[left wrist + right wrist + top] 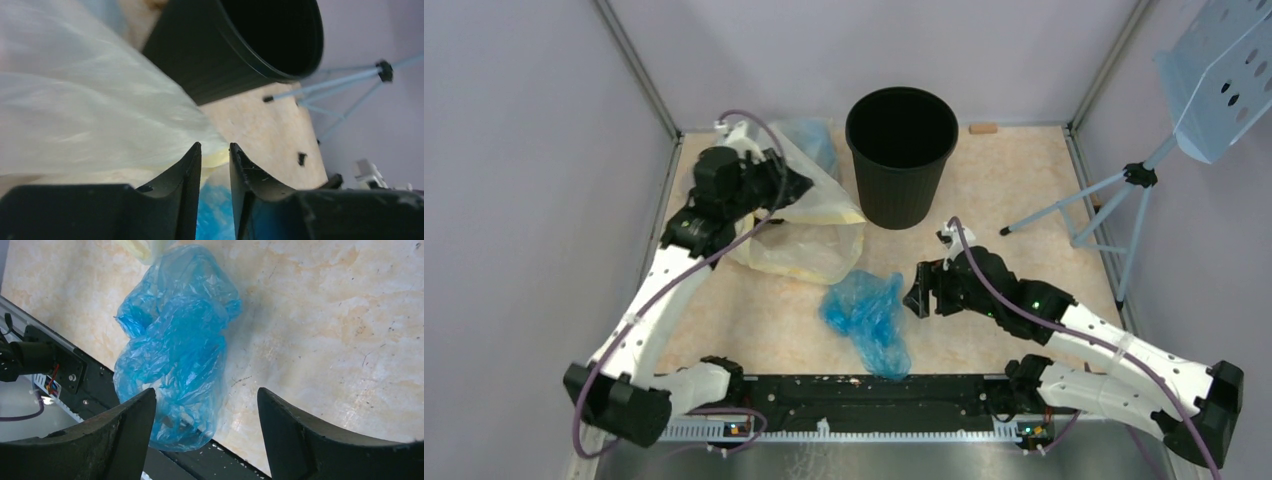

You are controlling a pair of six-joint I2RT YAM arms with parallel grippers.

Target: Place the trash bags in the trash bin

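Observation:
The blue trash bag (864, 318) lies crumpled on the table near the front rail. It also shows in the right wrist view (175, 340) and between the left fingers (215, 210). The black ribbed trash bin (901, 150) stands upright at the back centre, and the left wrist view shows it too (225, 55). My right gripper (919, 290) is open and empty just right of the blue bag, its jaws wide apart above the bag's near end (205, 390). My left gripper (794, 185) hovers at the large yellowish-white bag (809, 225), its jaws a narrow gap apart (215, 145) with nothing clamped.
A light-blue tripod (1124, 200) with a perforated panel (1224, 80) stands at the right. A small brown piece (984, 128) lies by the back wall. A bluish film (814, 140) sits behind the yellowish bag. The black rail (864, 390) runs along the front edge.

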